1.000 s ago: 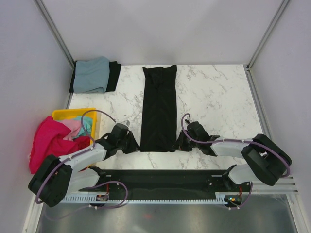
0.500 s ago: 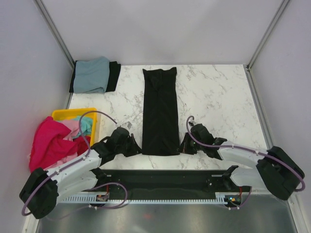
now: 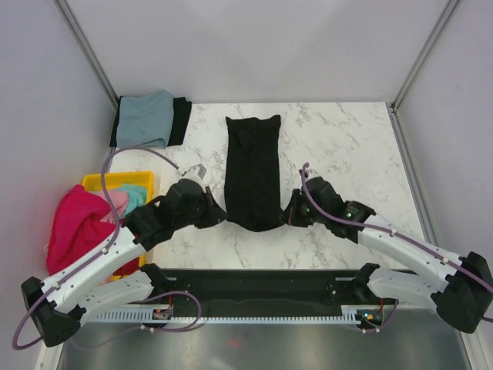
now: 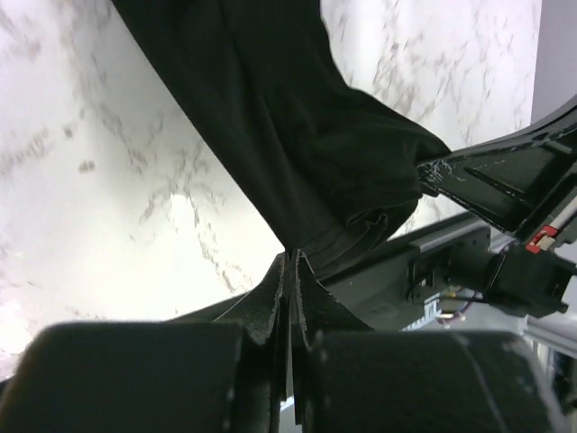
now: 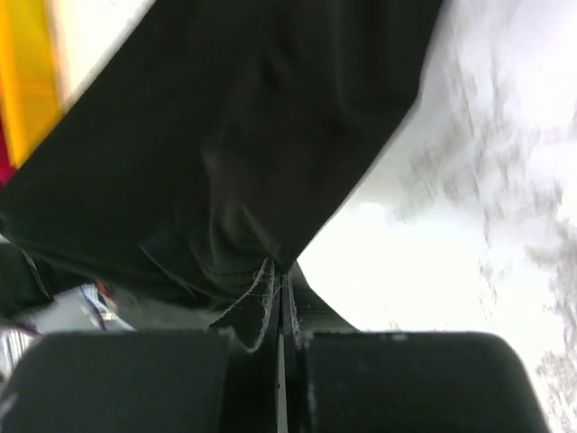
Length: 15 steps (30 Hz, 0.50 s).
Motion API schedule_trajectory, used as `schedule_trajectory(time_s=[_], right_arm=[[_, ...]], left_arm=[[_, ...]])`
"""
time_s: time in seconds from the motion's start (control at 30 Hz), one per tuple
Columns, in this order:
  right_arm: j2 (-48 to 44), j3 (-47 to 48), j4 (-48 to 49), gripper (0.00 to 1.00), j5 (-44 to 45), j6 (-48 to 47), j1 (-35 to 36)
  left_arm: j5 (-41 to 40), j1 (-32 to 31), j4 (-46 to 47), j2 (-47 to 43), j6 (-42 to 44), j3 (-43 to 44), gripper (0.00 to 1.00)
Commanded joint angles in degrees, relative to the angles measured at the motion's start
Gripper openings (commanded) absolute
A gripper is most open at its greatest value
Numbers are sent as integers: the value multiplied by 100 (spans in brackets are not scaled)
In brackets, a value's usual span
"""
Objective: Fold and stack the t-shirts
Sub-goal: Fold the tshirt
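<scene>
Beside black shirt [image 3: 253, 173]: yellow bin [image 3: 100, 183] left | grey-blue shirt [image 3: 146, 119] far-left corner

Table stock, counted
Shirts, six: long black shirt [image 3: 253, 173], grey-blue shirt [image 3: 145, 117], second black shirt [image 3: 182, 119], magenta shirt [image 3: 77, 225], pink shirt [image 3: 119, 202], teal shirt [image 3: 137, 193]. Yellow bin [image 3: 115, 179], one. Robot arms, two: left arm [image 3: 92, 266], right arm [image 3: 408, 248].

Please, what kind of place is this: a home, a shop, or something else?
Probably a lab robot cell, not a home: plain walls on metal posts enclose a marble-look table, a left arm and right arm are mounted at its near edge, and a bin holds shirts.
</scene>
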Motion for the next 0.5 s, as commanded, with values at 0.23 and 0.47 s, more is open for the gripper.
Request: schedule_trajectory(time_s=[0.23,0.47], right_arm=[[1751,2422,-582,0,745,-1295,-739],[2683,3046,-415,0,428,-1735,-1258]], left_arm=[[-545,623,-315,1902,1419,2041,2],[42,1450,28,3159,1973,2735,2]])
